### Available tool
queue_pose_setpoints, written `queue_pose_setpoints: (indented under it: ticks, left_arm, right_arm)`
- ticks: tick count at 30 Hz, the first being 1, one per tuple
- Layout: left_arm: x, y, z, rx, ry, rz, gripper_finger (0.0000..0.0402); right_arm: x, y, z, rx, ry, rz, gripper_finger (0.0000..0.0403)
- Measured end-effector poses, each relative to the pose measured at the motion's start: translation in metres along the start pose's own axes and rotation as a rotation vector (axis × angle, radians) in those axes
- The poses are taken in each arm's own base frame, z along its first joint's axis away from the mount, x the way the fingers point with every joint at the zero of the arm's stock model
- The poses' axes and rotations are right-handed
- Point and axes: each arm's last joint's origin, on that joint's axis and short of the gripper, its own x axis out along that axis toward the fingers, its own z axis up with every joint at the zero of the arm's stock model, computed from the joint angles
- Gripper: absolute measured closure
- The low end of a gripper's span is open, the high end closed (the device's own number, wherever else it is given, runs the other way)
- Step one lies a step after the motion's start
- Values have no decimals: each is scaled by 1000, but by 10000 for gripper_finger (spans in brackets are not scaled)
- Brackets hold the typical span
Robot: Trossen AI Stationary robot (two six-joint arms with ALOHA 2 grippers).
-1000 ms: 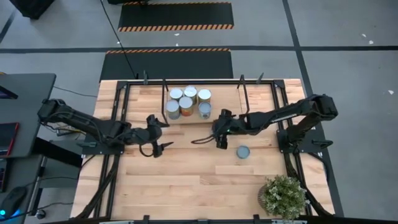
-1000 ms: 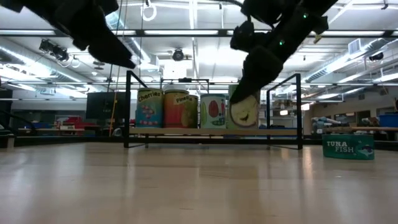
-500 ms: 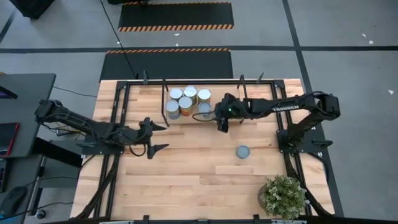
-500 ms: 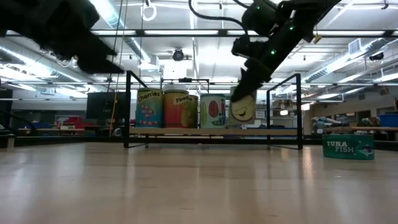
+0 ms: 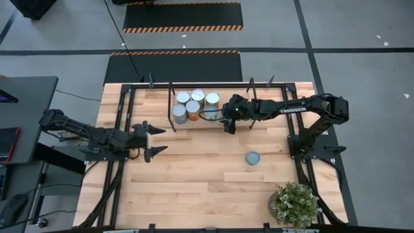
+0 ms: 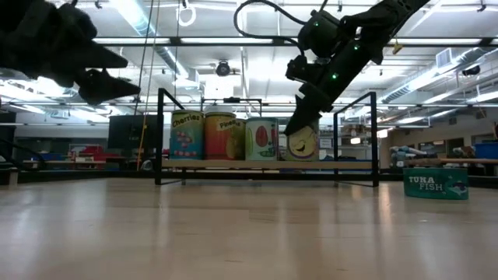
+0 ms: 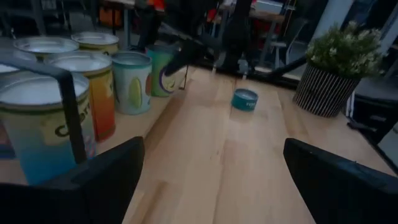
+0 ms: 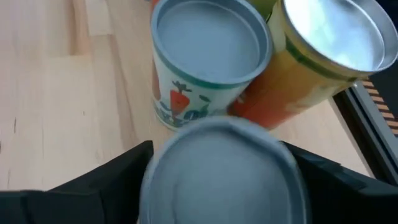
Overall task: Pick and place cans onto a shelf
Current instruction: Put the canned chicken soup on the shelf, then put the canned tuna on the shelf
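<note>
The can (image 8: 224, 171) stands upright between the right hand's (image 5: 228, 120) fingers, which are opening, at the shelf's (image 6: 264, 164) right end, just beside the shelved cans (image 5: 193, 106). The left hand (image 5: 150, 138), fingers apart, hovers over the counter (image 5: 194, 188), well away.

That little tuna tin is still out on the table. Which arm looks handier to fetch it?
Probably the right: its gripper is nearer the tuna tin, though opening around a can at the shelf. The open left gripper is farther.
</note>
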Motion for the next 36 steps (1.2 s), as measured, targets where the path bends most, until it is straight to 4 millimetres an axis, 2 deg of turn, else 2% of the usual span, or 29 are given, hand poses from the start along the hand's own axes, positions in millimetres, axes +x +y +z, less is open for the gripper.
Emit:
queue_pose_setpoints:
  ticks: [9, 13, 16, 20, 25, 32, 36]
  left_arm:
    - [-11, 11, -12, 27, -90, 30, 10]
    - [-14, 12, -10, 31, -113, 29, 10]
    - [-15, 12, -9, 41, -125, 32, 10]
    - [-15, 13, -9, 43, -122, 35, 10]
    - [-14, 13, -12, 33, -98, 38, 10]
    - [-14, 13, -12, 30, -99, 39, 10]
    - [-14, 13, -11, 29, -103, 40, 10]
  right_arm:
    - [-8, -1, 11, -5, 14, 6, 6]
    - [-17, -2, 21, -19, 40, 1, 11]
    - [-25, 6, 27, -46, 27, -3, 13]
    - [-30, 21, 21, -158, 108, -103, 13]
    - [-33, 32, 16, -190, 151, -89, 13]
    - [-31, 23, 13, -223, 204, -226, 13]
    - [-29, 17, 16, -196, 171, -212, 13]
